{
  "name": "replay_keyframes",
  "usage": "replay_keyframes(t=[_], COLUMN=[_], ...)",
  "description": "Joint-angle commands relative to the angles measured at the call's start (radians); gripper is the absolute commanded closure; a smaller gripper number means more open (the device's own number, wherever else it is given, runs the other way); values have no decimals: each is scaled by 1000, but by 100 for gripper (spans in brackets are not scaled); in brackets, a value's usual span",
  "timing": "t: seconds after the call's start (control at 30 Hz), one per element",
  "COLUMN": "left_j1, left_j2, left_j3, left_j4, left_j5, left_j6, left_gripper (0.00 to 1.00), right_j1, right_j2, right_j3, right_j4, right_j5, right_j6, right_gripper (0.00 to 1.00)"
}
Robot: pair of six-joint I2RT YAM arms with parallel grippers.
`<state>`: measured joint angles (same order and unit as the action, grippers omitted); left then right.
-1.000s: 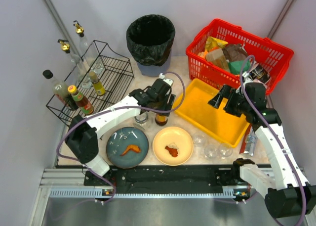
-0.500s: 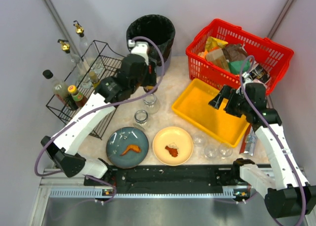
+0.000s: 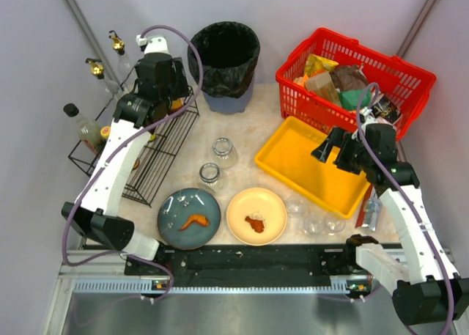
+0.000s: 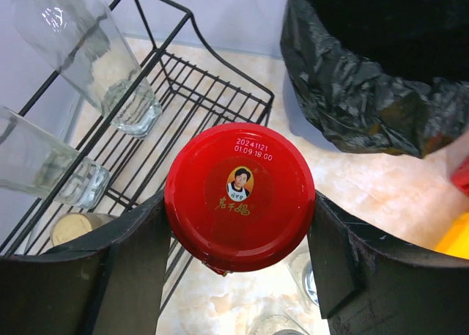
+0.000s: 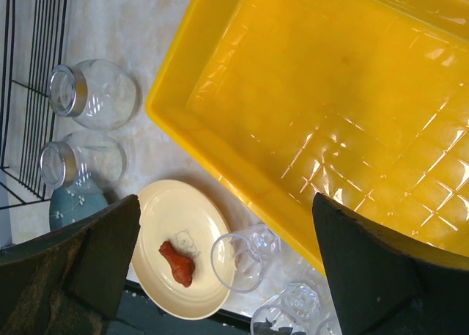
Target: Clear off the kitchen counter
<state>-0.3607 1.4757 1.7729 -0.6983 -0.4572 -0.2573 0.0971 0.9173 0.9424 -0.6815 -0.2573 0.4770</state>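
We hold the upright red-lidded jar (image 4: 239, 192) clamped in the left gripper (image 4: 239, 232), directly above the black wire rack (image 3: 167, 141), far left; right gripper (image 5: 226, 203) spread, empty.

The top camera overlooks the whole beige marbled table (image 3: 245, 126); both close, downward-looking wrist cameras share the black wire rack (image 3: 165, 141).
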Motion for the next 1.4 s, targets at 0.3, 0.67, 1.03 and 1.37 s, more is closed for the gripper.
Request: replay_keyframes(t=[0.3, 0.67, 1.03, 1.37], left_j1=[161, 223, 233, 233], left_j2=[150, 233, 244, 202], left_j3=[155, 145, 50, -46], left_j4=[129, 184, 252, 310], left_j5=[5, 40, 37, 38], left_j6=[-20, -79, -89, -60], left_gripper=[63, 68, 60, 28], right_j1=[-19, -23, -25, -27], right_j2=[-6, 44, 57, 60], right_j3=[44, 73, 75, 76], right_j4=[8, 8, 8, 8], right_j5=[46, 64, 67, 66], right_j6=[-23, -26, -20, -20], right_gripper=[1, 1, 1, 1])
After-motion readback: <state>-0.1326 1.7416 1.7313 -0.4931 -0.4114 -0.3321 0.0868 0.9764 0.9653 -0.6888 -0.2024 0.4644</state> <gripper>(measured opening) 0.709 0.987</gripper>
